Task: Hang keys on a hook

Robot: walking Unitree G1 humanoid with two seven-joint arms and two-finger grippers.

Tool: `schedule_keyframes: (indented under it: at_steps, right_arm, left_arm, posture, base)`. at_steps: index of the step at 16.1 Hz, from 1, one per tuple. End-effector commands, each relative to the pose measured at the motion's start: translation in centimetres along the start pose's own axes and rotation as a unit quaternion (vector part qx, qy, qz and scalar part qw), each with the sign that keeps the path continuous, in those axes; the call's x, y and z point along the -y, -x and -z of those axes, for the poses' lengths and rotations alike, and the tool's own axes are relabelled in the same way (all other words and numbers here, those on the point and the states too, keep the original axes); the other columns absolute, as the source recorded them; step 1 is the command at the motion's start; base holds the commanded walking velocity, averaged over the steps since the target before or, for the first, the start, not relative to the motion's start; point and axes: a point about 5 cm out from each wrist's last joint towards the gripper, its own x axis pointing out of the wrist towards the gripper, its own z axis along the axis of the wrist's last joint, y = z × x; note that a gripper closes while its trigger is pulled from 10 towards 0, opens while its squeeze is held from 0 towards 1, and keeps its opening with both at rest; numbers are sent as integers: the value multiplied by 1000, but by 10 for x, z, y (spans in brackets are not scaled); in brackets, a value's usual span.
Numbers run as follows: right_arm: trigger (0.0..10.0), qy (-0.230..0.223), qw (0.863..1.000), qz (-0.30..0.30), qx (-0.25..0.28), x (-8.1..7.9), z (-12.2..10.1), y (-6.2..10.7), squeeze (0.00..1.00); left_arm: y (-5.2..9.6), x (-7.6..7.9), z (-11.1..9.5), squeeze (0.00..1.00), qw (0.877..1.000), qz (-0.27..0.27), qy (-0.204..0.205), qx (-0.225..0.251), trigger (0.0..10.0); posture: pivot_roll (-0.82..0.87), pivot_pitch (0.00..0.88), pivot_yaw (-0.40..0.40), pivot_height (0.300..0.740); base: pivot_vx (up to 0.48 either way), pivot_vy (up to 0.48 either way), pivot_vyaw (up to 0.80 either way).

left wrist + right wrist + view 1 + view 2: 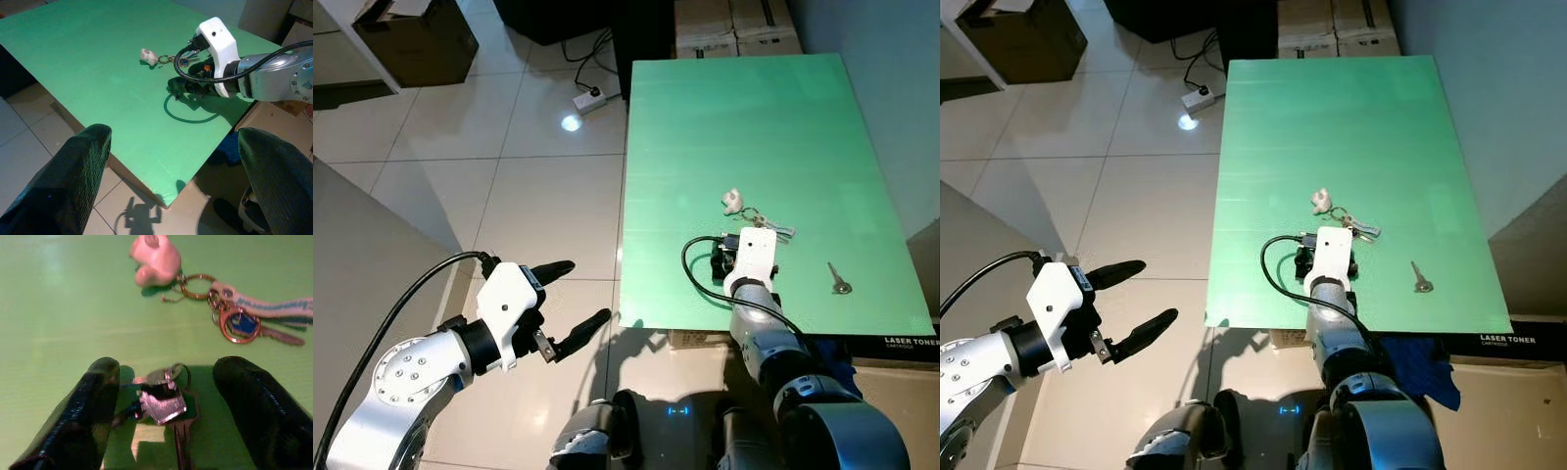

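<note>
A green table (705,127) stands on pale floor tiles (460,166), with cardboard boxes (734,27) beyond its far edge and a white power strip (588,99) on the floor at about 11 o'clock from the table's middle.

The task's small bunch of keys (164,399) lies flat on the table near the front edge, between the fingers of the right gripper (168,411). One key's long axis runs back toward the wrist, its ring end facing away from it. The right gripper is low over the table with its fingers spread to either side of the bunch, not closed on it.

Just beyond, at about 12 to 1 o'clock from that bunch, a second key ring (234,313) lies with a pale animal-shaped charm (154,259) and a printed strap (266,306); its keys extend toward the table's right side. A single loose key (839,278) lies well apart at 3 o'clock, its long axis running front to back.

The left gripper (570,299) hangs over the floor left of the table, fingers wide apart and empty.
</note>
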Motion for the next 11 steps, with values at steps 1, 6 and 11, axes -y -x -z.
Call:
schedule_keyframes:
  at_steps: [1,6,11]
  right_arm:
    - [3451,-5,1000,0,-28,-2,10,2,0]
    - [3294,-7,999,-3,-46,-4,13,3,0]
    - [0,-2,999,-4,-50,-5,14,2,0]
  left_arm:
    - [5,-1,0,0,1000,-2,1,-7,10000]
    - [5,0,-1,0,1000,-1,1,-8,10000]
    - [6,0,-1,0,1000,0,0,-10,10000]
  posture:
    - [150,280,182,740]
    - [152,279,182,740]
    - [153,276,183,740]
  base:
    - [0,0,0]
    - [0,0,0]
    - [0,0,0]
